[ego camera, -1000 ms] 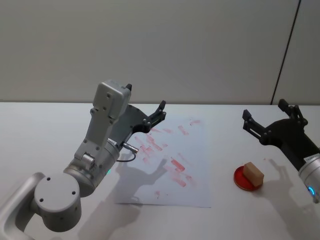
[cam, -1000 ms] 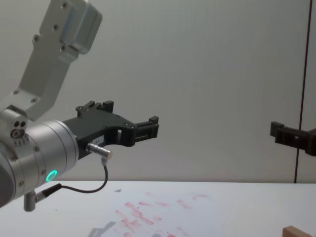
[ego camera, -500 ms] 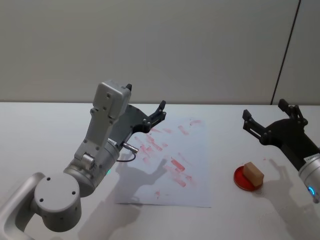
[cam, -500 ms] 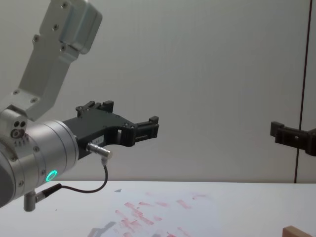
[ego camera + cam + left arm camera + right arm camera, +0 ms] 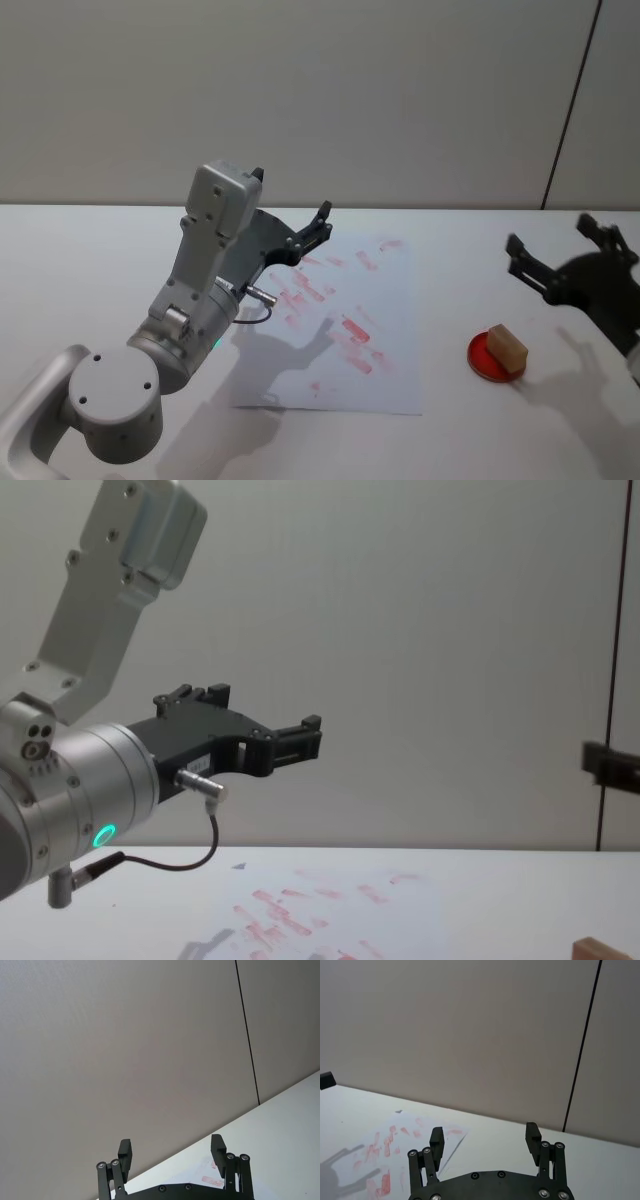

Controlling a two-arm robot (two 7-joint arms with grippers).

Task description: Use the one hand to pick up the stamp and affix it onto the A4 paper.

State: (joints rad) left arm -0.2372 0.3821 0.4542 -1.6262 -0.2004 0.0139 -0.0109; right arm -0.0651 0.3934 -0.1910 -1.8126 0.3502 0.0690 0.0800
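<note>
You have a white table [image 5: 80, 260] before a plain grey wall [image 5: 300, 90] crossed by one dark vertical seam [image 5: 572, 105]. The paper [image 5: 395, 300] lies flat mid-table, scattered with red imprints [image 5: 355, 330].

The head view gives you the stamp [image 5: 506, 347] resting on a round red dish [image 5: 482, 360], well to the right of the paper. The chest view catches the stamp's top at its lower right corner and adds a green light ring [image 5: 103, 834] on the left arm.

The left gripper [image 5: 322, 224] hangs above the paper's far left corner, jaws spread and empty. The right gripper [image 5: 553, 238] is raised beyond the dish near the right edge, its jaws also spread and holding nothing. Its wrist view looks across the paper's far corner.
</note>
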